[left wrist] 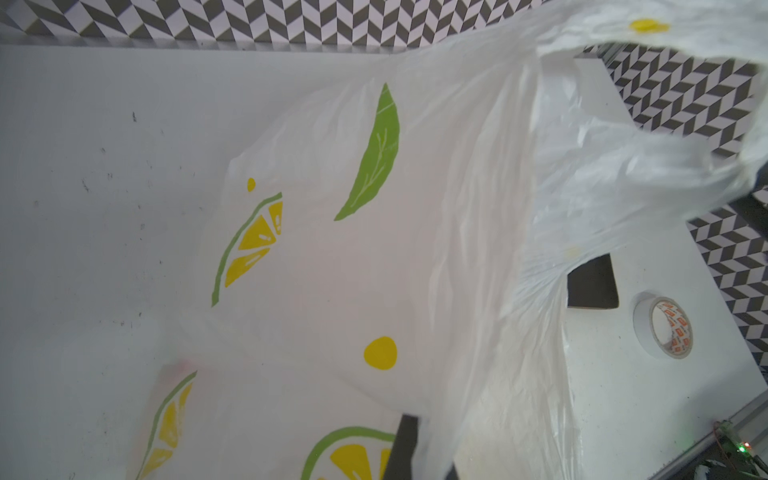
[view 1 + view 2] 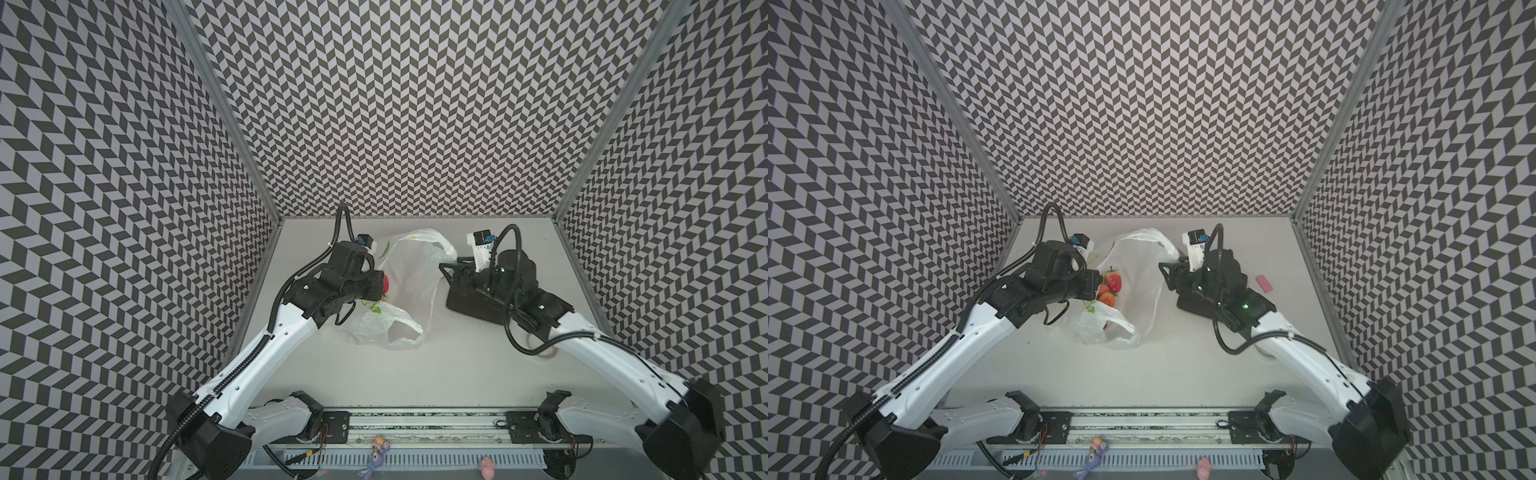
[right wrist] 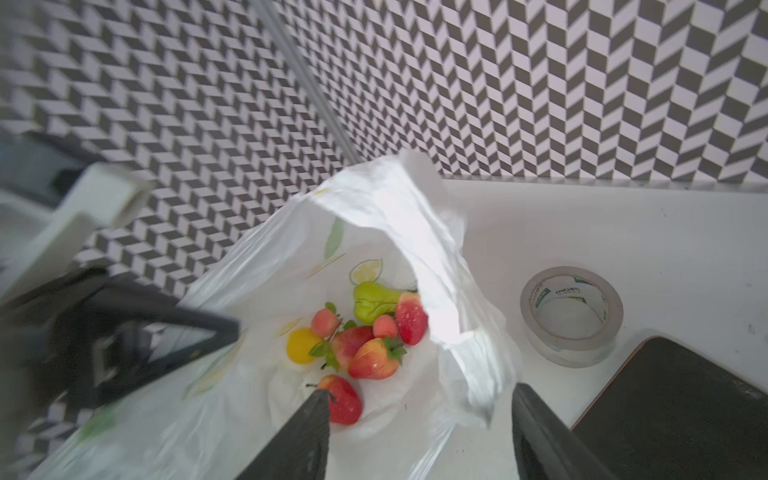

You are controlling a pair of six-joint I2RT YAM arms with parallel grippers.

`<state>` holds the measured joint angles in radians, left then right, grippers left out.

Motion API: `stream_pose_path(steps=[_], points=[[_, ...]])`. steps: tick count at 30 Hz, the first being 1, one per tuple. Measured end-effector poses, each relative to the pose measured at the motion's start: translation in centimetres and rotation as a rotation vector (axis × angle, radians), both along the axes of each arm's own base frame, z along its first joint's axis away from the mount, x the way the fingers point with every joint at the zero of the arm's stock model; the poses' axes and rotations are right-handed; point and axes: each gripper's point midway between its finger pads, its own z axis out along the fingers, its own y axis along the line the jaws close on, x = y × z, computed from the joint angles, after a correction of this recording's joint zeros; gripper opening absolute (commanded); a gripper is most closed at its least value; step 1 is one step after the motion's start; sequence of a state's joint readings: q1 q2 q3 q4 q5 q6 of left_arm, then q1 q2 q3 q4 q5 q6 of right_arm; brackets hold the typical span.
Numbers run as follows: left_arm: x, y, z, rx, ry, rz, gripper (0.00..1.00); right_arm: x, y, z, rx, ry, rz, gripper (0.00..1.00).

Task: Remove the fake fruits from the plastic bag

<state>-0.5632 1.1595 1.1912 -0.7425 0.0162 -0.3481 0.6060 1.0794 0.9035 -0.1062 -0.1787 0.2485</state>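
- Fake fruits [image 3: 365, 340] lie heaped inside the plastic bag [image 3: 266, 266]
- Left gripper [image 2: 1094, 284] pinches its rim, seemingly propping the mouth open
- Right gripper [image 3: 419, 392], jaws spread and empty, faces that mouth

Robotics lab cell: black-and-white chevron wall panels [image 2: 415, 104] enclose a white tabletop [image 2: 457, 365], aluminium mounting rail [image 2: 415, 432] along its near edge.
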Motion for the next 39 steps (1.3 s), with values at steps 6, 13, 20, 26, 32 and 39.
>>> stream_pose_path(steps=[6, 13, 20, 26, 32, 39], points=[[0.2, -0.5, 0.6, -0.034, -0.03, -0.013, 0.0, -10.7, 3.3, 2.7, 0.004, -0.138, 0.359, 0.69], [0.1, -0.6, 0.1, -0.038, -0.022, -0.017, 0.0, -14.8, 6.5, 0.0, -0.097, -0.175, 0.503, 0.68], [-0.3, -0.3, 0.0, -0.042, -0.026, -0.012, 0.0, -13.1, 6.5, -3.6, -0.225, -0.193, 0.458, 0.3], [-0.3, -0.2, 0.1, -0.045, -0.027, -0.004, 0.0, -16.5, 9.1, -4.8, -0.25, -0.229, 0.616, 0.09], [-0.5, -0.4, 0.1, -0.056, -0.018, 0.0, 0.0, -23.3, 13.4, -5.0, -0.214, -0.375, 0.83, 0.08], [-1.5, -0.1, -1.6, -0.061, 0.023, 0.006, 0.0, -25.5, 17.6, -11.6, -0.342, -0.391, 0.901, 0.33]])
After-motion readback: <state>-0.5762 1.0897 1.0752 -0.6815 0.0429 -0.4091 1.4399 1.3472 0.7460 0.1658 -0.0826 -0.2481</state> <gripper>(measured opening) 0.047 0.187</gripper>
